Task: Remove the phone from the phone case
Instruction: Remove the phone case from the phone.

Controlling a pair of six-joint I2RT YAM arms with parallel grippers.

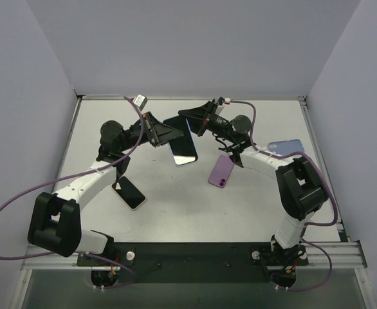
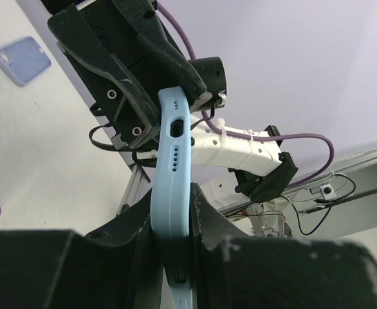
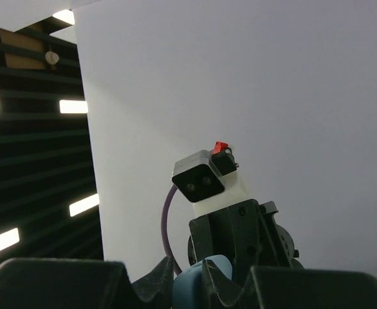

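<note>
Top external shows the phone (image 1: 184,147), dark screen up, apparently lifted off the table (image 1: 195,212) between the two arms and sitting in its light-blue case (image 2: 174,161). The left gripper (image 1: 168,134) is clenched on one long side of the case and the right gripper (image 1: 193,119) is clamped on the other. The left wrist view shows the case edge-on, pinched at both sides and slightly bowed between them. This looks like the separating step, with the phone not yet out. Next, one gripper likely has to hold firm while the other peels the case rim back off the phone's edge, without letting the phone drop. The fingertips sit close together, so there is little room between them. The near middle of the table is open. A purple phone (image 1: 222,172) lies just under the right arm, a dark phone (image 1: 129,192) beside the left forearm, and a blue phone (image 1: 285,147) off to the right. The walls stand well apart.
</note>
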